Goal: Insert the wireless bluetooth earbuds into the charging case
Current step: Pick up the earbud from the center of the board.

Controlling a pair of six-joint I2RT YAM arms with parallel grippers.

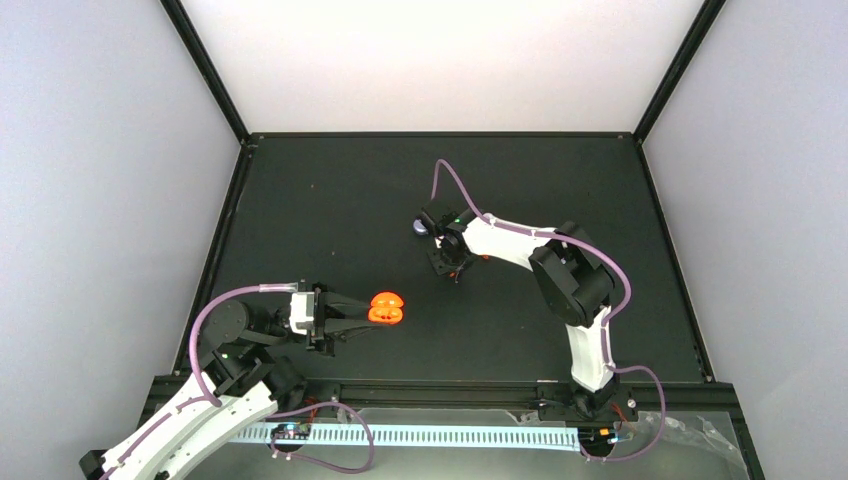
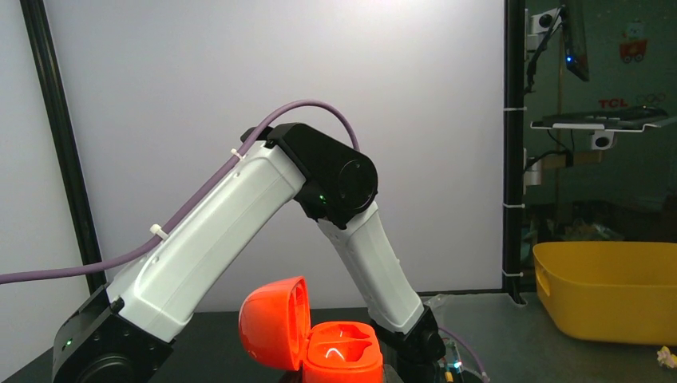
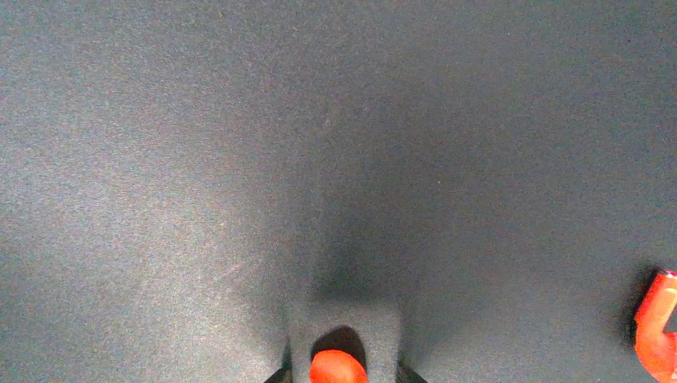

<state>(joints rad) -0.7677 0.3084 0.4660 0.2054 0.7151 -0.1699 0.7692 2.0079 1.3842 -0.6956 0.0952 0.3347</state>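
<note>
The red-orange charging case (image 2: 343, 351) stands open, its lid (image 2: 275, 323) hinged up to the left and both moulded wells bare. My left gripper (image 1: 365, 315) is shut on the case (image 1: 385, 308) at the table's near left. My right gripper (image 1: 447, 264) points straight down at the mat near the middle. One red-orange earbud (image 3: 338, 369) lies on the mat between its fingertips (image 3: 281, 375), with a gap on each side, so the jaws stand open around it. A second red-orange earbud (image 3: 659, 323) lies at the right edge of the right wrist view.
The right arm (image 2: 239, 231) fills the left wrist view behind the case. A yellow bin (image 2: 607, 291) stands off the table.
</note>
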